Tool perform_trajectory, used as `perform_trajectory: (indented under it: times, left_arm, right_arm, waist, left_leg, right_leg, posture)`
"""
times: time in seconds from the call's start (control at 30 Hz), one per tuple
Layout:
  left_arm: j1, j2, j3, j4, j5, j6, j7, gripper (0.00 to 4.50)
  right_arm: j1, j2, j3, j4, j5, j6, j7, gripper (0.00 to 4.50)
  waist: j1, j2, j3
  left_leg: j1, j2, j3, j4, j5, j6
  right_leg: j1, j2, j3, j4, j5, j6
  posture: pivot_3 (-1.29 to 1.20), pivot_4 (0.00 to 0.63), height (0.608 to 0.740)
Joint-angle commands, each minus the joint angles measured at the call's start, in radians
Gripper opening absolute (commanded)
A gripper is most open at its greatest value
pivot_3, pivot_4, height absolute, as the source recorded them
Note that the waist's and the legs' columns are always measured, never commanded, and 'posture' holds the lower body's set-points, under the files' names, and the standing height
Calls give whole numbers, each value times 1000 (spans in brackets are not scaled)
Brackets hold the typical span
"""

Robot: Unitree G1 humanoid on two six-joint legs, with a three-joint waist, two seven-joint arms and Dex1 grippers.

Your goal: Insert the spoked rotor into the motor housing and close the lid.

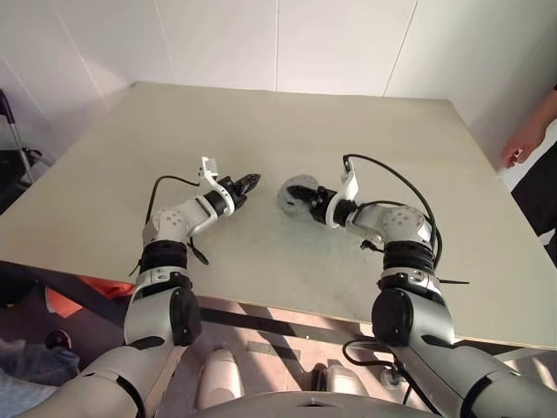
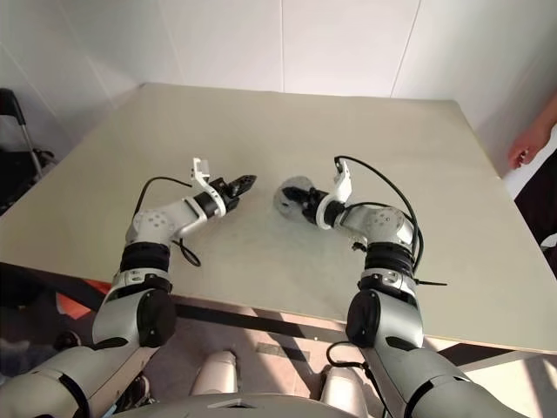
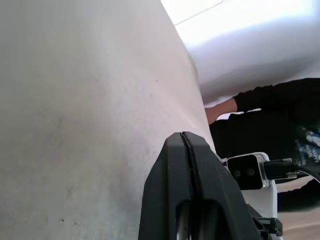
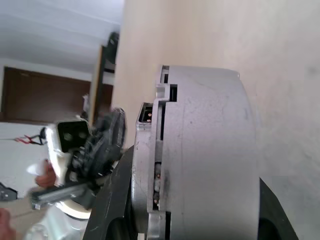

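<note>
My right gripper (image 1: 298,195) is shut on the motor housing (image 4: 210,150), a round silvery-grey drum held flat just above the table (image 1: 287,113). The lid (image 4: 150,145), with its slotted rim, sits against one face of the drum, and copper shows through a slot. One black finger (image 4: 117,200) presses each flat side. The spoked rotor is hidden. My left gripper (image 1: 251,182) is shut and holds nothing; it hangs level a short way to the left of the housing, pointing toward it.
A person's hand (image 1: 520,146) hangs past the table's right edge, and a black sleeve (image 3: 270,100) shows in the left wrist view. A dark chair frame (image 1: 13,148) stands off the table's left side.
</note>
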Motion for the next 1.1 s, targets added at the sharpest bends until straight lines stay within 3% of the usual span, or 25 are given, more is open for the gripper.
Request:
perform_trajectory:
  times: [0.03, 0.13, 0.33, 0.5, 0.8, 1.1]
  left_arm:
    - [31, -15, 5, -70, -34, 9, 31, 0]
    - [70, -39, 37, -130, -101, 34, 35, 0]
    - [142, -91, 80, -301, -263, 69, 42, 1919]
    - [172, -90, 114, -334, -418, 179, 61, 3541]
    - [202, -67, 104, -337, -537, 220, 61, 3541]
    - [185, -47, 69, -236, -501, 181, 62, 3541]
  right_arm:
    - [-131, 40, -51, -4, 113, -28, -32, 2305]
    - [-188, 72, -61, 31, 142, -42, -67, 2305]
    - [-216, 89, -9, 120, 122, -64, -61, 2271]
    - [-220, 70, 38, 191, 93, -76, -48, 2271]
    - [-218, 52, 84, 219, 83, -90, -23, 2271]
    - [-220, 41, 79, 193, 105, -88, -38, 2271]
  waist:
    - [-1, 0, 0]
    - [0, 0, 0]
    - [3, 0, 0]
    - [4, 0, 0]
    - [0, -1, 1]
    - [2, -1, 1]
  left_leg:
    - [0, 1, 0, 0, 0, 0]
    - [0, 1, 0, 0, 0, 1]
    - [-5, 1, -3, 0, -1, 1]
    - [-8, 1, -4, 5, -1, 1]
    - [-8, 2, -5, 11, 0, 0]
    - [-8, 2, -5, 12, 0, 0]
  right_leg:
    - [0, 0, 0, 0, 0, 0]
    - [0, 1, -1, 0, 0, 0]
    - [0, -1, -6, 0, 0, 0]
    - [0, -1, -8, 1, 0, 0]
    - [1, -1, -7, 3, 0, 0]
    - [1, -1, -7, 3, 1, 2]
  posture:
    - [0, 0, 740]
    - [0, 0, 740]
    - [0, 0, 740]
    - [0, 0, 740]
    - [0, 0, 740]
    - [0, 0, 740]
